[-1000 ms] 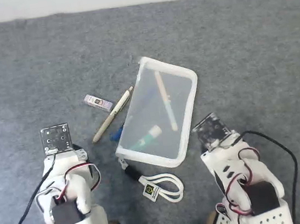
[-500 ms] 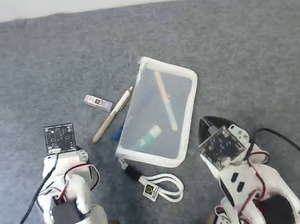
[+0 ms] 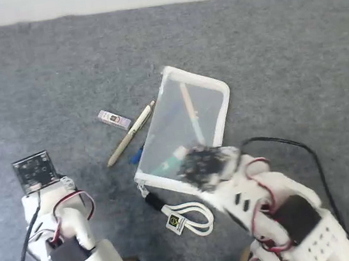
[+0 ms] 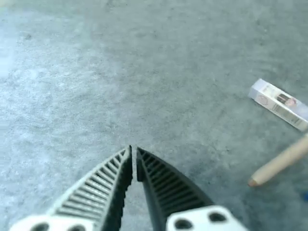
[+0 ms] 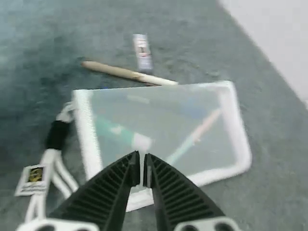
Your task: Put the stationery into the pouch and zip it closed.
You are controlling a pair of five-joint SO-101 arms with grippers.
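The right gripper (image 5: 141,161) has swung in over the near edge of the pouch (image 3: 168,131), which lies on the carpet (image 3: 281,58). The left gripper (image 4: 133,153) has drifted outward. The wrist views show both pincers all but closed and empty. The pen (image 3: 131,134) lies just beside the pouch.

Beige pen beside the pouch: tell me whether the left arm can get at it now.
Probably yes. The pen lies on bare carpet outside the pouch, with nothing on it or between it and the left gripper. That gripper is shut, so it would have to open first.
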